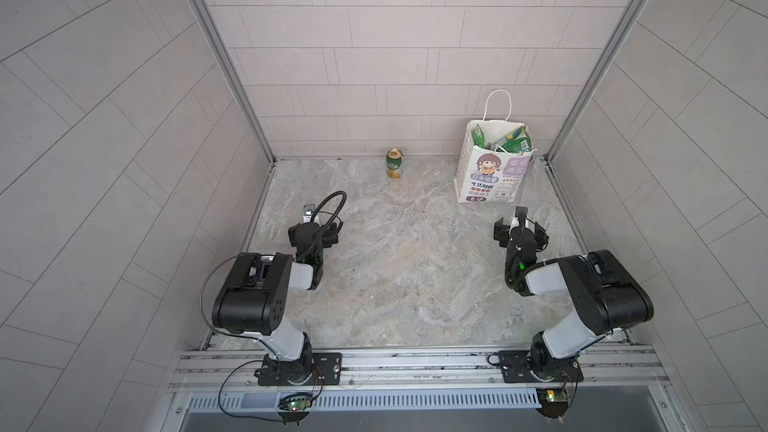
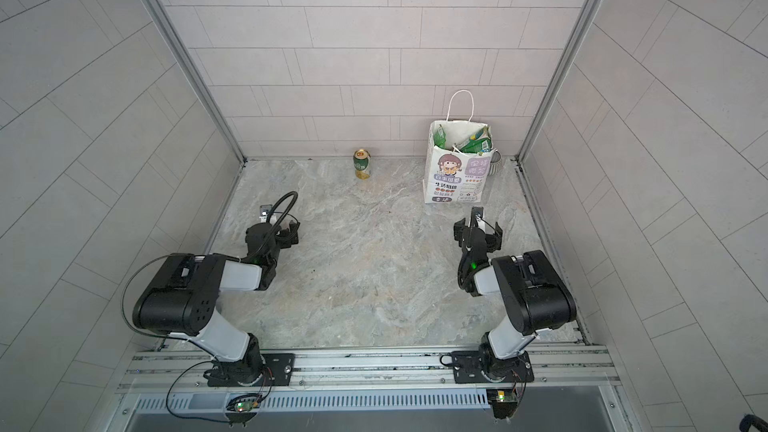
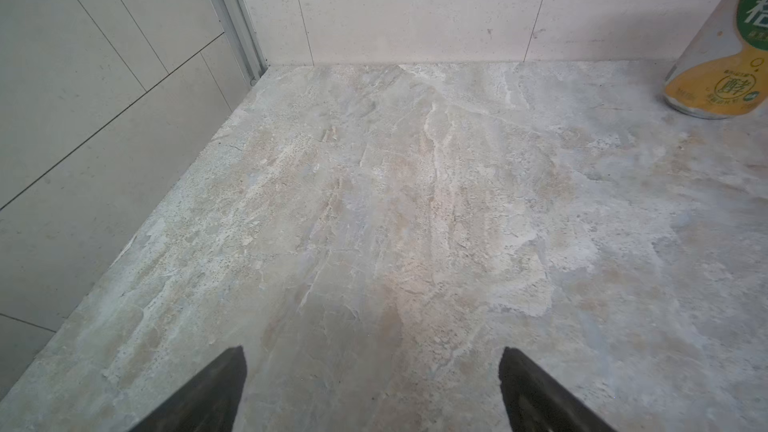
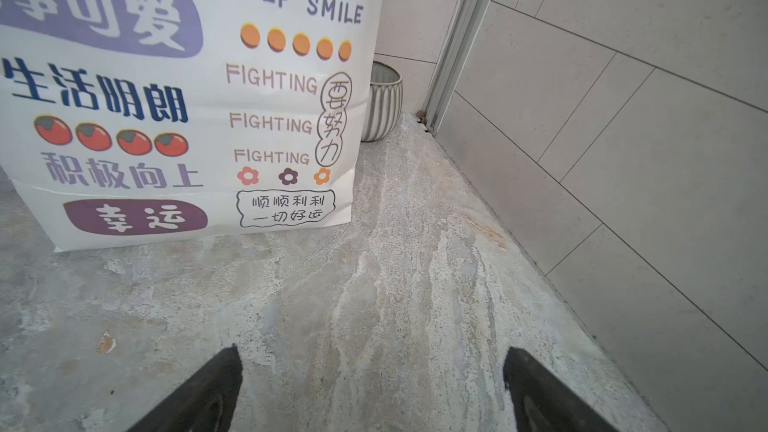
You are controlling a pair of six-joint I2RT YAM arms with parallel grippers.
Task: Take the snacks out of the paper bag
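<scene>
The white paper bag (image 1: 489, 176) (image 2: 454, 178) stands upright at the back right of the marble table, its printed front (image 4: 174, 118) filling much of the right wrist view. Green snacks (image 1: 514, 144) (image 2: 474, 144) poke out of its open top; what lies deeper in the bag is hidden. My right gripper (image 1: 520, 229) (image 2: 478, 229) (image 4: 372, 353) hangs open just in front of the bag, apart from it, over bare table. My left gripper (image 1: 314, 232) (image 2: 272, 231) (image 3: 372, 353) is open at the left side, far from the bag, with nothing between its fingers.
A green-and-gold drink can (image 1: 395, 164) (image 2: 361, 164) (image 3: 723, 56) stands by the back wall near the middle. A grey striped mug (image 2: 494, 166) (image 4: 384, 105) sits behind the bag in the back right corner. Tiled walls enclose the table (image 1: 415, 276) on three sides.
</scene>
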